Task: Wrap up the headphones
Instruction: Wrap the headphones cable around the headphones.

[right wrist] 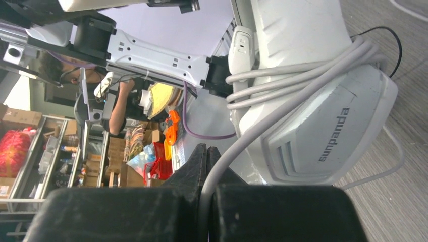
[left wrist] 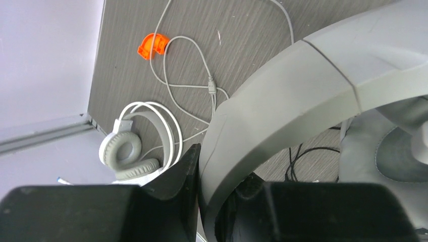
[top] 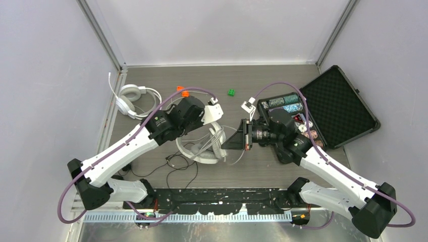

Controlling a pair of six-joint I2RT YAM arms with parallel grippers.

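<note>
A white over-ear headphone set (top: pixel 209 146) is held at mid-table between both arms. My left gripper (top: pixel 216 123) is shut on its grey-white headband (left wrist: pixel 282 85), which fills the gap between the jaws of that gripper (left wrist: pixel 222 166). My right gripper (top: pixel 225 144) is shut on the set's thin white cord (right wrist: pixel 262 126), which runs from the gripper (right wrist: pixel 208 151) up to several turns wound above the ear cup (right wrist: pixel 323 131). A second white pair (top: pixel 130 100) lies at the back left, also in the left wrist view (left wrist: pixel 136 151). A black cord (top: pixel 176 164) lies near the front; its headset is hidden.
An open black foam-lined case (top: pixel 335 103) with chips (top: pixel 287 103) stands at the right, just behind my right arm. Small orange pieces (top: pixel 182 92) and a green piece (top: pixel 231 92) lie at the back. The second pair's white cord (left wrist: pixel 202 80) loops near an orange piece (left wrist: pixel 151 45).
</note>
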